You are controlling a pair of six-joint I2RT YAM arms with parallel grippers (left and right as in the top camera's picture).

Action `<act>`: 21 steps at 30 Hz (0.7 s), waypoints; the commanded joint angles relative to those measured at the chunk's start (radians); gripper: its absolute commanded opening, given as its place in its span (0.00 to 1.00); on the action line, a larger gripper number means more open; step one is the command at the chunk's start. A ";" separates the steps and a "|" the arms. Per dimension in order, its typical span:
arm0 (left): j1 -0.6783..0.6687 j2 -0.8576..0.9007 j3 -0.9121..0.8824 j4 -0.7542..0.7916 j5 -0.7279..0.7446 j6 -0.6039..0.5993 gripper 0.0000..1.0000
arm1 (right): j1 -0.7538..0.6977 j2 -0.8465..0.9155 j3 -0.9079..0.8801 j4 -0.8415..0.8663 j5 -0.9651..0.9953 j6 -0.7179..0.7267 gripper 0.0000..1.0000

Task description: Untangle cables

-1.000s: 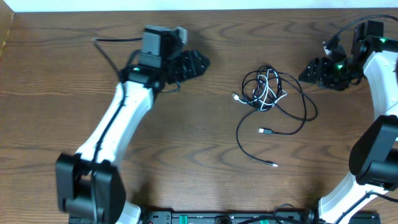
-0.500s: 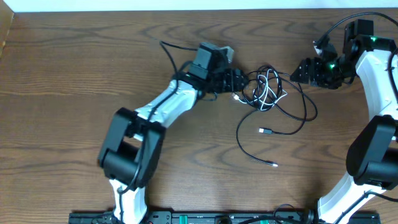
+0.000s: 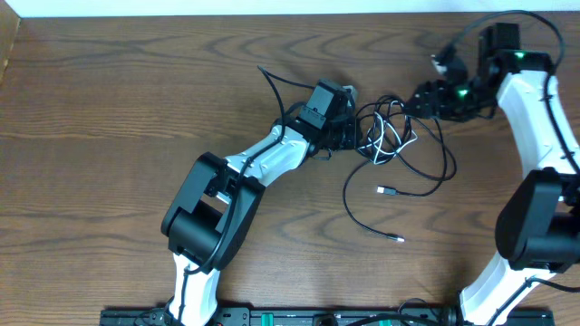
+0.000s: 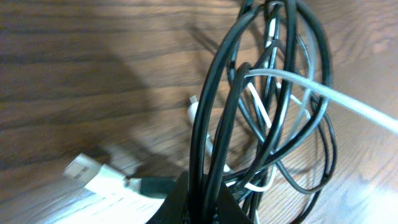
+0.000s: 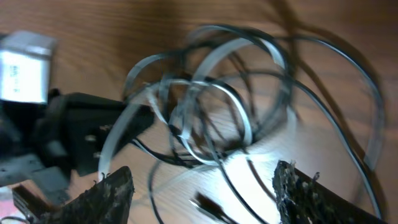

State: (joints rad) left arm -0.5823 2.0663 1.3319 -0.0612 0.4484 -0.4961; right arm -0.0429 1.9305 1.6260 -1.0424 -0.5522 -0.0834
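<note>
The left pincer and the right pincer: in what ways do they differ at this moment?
The left pincer is shut, pinching strands of the black cable; the right pincer is open and holds nothing. In the overhead view the left pincer is at the left edge of the tangle, the right pincer at its upper right. Both face the same tangle, where the white cable threads the black loops.

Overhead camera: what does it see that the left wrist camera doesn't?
Only overhead: the wide table, the open right gripper, and a loose black plug lying lower down. Only left wrist: up close, the left gripper pinched shut on black cable strands, a whitish plug beside it. Both: the knotted black cable and white cable on brown wood.
</note>
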 commanded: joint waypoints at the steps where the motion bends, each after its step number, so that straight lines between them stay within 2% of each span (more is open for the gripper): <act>1: 0.037 -0.081 0.016 -0.055 -0.022 0.005 0.07 | 0.069 -0.027 0.016 0.028 -0.045 0.026 0.69; 5: 0.068 -0.174 0.016 -0.164 -0.023 0.005 0.07 | 0.102 -0.029 0.016 0.070 -0.051 0.086 0.68; 9: 0.088 -0.265 0.016 -0.249 -0.024 0.006 0.07 | 0.111 -0.029 0.045 0.089 -0.146 0.090 0.68; 14: 0.105 -0.324 0.016 -0.303 -0.133 0.006 0.07 | 0.124 -0.058 0.098 0.082 -0.196 0.113 0.67; 21: 0.112 -0.327 0.016 -0.309 -0.140 0.005 0.07 | 0.200 -0.085 0.084 0.086 -0.159 0.199 0.69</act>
State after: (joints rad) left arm -0.4736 1.7626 1.3319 -0.3695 0.3305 -0.4965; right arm 0.1112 1.8629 1.7039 -0.9592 -0.7200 0.0502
